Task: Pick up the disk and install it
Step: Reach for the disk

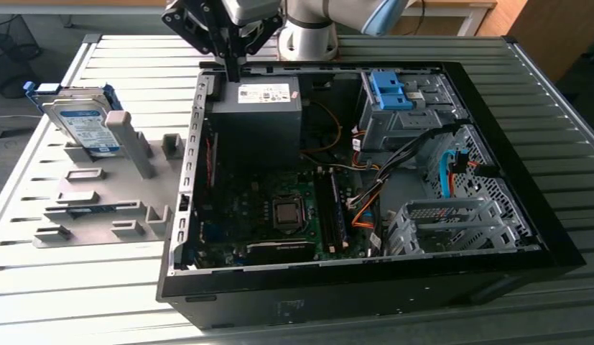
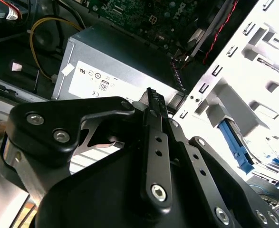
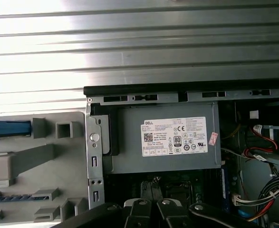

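Poised empty over the power supply (image 1: pixel 258 122) with fingers (image 1: pixel 230 63) pressed together, well apart from the disk (image 1: pixel 86 126) racked upright in its fixture (image 1: pixel 95 210) at the exterior view's left, likely for edge access.

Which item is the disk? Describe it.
Start at the open computer case; the grey fixture plate lies on the exterior view's left of it. The disk stands on edge at that plate's far end: silver, white-and-blue label, blue rails, unlike the plate's plain grey blocks.

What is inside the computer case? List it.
A power supply, motherboard, cables, and grey drive cages, one topped by a blue bracket. The power supply covers whatever lies beneath it.
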